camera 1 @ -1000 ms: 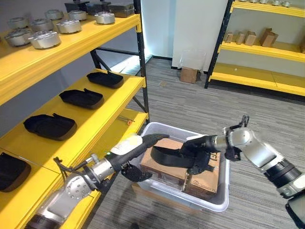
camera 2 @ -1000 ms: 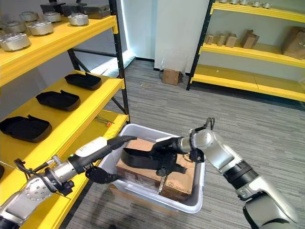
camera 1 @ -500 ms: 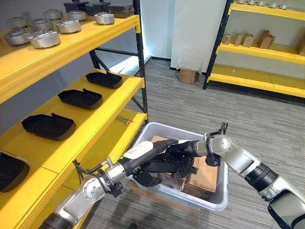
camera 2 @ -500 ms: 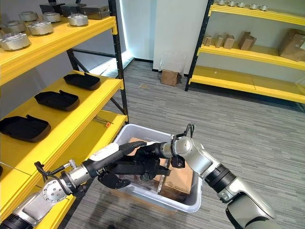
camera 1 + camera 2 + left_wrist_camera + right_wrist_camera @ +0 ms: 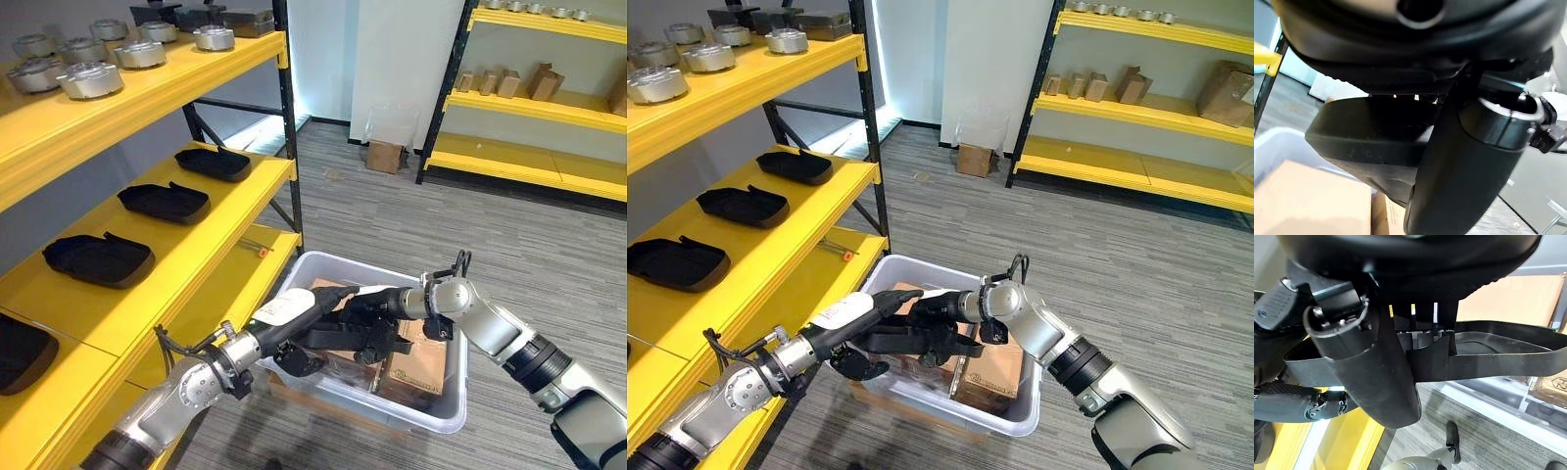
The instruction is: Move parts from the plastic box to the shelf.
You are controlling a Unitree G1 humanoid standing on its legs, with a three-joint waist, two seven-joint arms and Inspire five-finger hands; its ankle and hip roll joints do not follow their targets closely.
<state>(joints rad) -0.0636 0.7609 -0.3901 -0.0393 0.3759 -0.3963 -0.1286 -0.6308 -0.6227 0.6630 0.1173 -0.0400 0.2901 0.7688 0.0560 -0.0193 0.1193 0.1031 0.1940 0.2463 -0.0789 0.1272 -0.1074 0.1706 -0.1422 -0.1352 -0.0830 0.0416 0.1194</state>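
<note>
A black moulded tray-like part point(image 5: 338, 339) hangs just above the white plastic box point(image 5: 431, 416), gripped only at its right end. My left hand point(image 5: 306, 311) lies over its left end with the thumb point(image 5: 1464, 171) tucked underneath, so the part point(image 5: 1366, 132) sits between thumb and palm. My right hand point(image 5: 377, 304) clasps the right end, its thumb point(image 5: 1376, 372) in front of the part point(image 5: 1498, 352). The two hands nearly touch above the box. The yellow shelf point(image 5: 211, 250) runs along the left.
Cardboard boxes point(image 5: 416, 367) fill the plastic box under the part. The middle shelf level carries black parts point(image 5: 98, 259) point(image 5: 164, 201) point(image 5: 214, 162); the top level holds round metal parts point(image 5: 93, 78). A black upright post point(image 5: 292, 147) stands beside the box. More yellow shelving point(image 5: 529, 108) lines the far wall.
The right hand carried the black part leftward and lower over the box. The left hand reached in to the part's left end. In the last half second little moved.
</note>
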